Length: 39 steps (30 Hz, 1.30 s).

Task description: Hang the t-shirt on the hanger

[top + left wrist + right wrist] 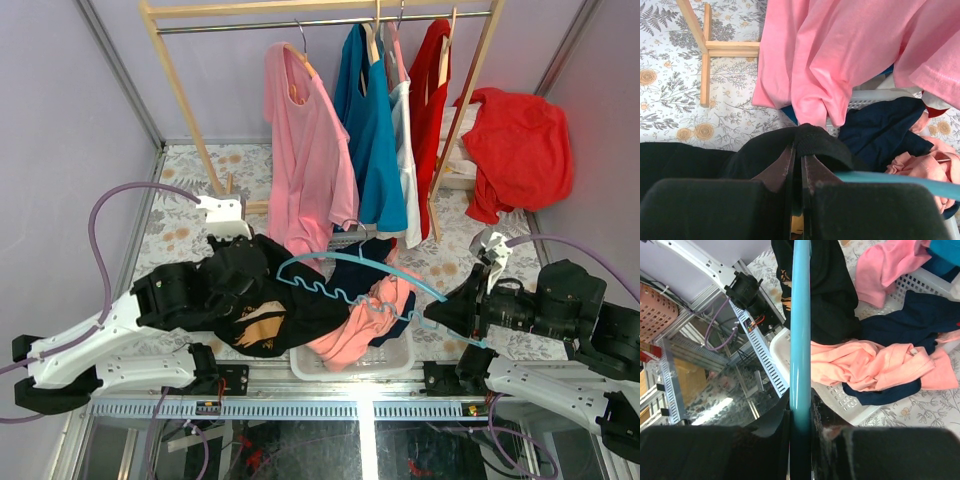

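The black t-shirt (262, 305) with a tan print hangs bunched from my left gripper (240, 262), over the left side of the white basket. In the left wrist view the gripper (800, 150) is shut on a fold of the black t-shirt (815, 142). The light blue hanger (345, 268) is held above the basket. Its left end reaches the shirt. My right gripper (440, 312) is shut on the hanger's right arm. In the right wrist view the hanger (801, 330) runs straight up from the shut gripper (801, 417) past the black shirt (827, 290).
A white basket (380, 362) holds a salmon-pink garment (365, 320) and a dark navy one (372, 250). Behind stands a wooden rack (190, 110) with pink (305, 150), blue, white and red clothes. A red garment (520, 150) lies at the right.
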Motion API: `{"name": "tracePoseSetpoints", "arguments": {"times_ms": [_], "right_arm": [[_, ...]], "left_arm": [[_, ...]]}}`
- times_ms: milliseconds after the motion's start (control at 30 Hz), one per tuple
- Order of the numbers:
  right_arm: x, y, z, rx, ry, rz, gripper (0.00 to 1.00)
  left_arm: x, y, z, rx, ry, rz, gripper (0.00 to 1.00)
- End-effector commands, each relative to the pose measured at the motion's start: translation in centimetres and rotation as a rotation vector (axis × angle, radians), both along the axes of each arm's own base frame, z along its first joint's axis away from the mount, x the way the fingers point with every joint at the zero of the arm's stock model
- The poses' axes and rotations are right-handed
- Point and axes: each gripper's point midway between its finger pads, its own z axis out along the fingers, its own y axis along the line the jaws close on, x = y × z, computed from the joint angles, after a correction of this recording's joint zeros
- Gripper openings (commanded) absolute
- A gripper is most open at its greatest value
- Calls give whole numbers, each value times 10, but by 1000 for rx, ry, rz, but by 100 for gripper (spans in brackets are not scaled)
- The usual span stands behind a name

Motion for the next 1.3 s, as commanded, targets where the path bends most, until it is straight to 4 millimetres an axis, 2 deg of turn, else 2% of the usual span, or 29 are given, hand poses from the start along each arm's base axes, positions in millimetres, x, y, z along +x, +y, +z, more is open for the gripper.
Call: {"name": "tracePoseSetpoints", "arguments": {"times_ms": [0,267,667,1067,1267], "right_arm": [[-10,12,30,124,-58,87,0],[-5,24,37,192,-73,87,0],[23,53,43,240,-120,50,0],[40,75,42,255,-111,33,0],[57,85,35,248,-127,-10,0]], "left_arm": [[6,-7,26,-83,-49,2,1],[5,-14,36,-115,-58,-25,0],[4,-21,76,-164,-101,-81,0],[0,-34,90,-224,-105,-147,0],[0,-41,94,-239,-107,-167,0]]}}
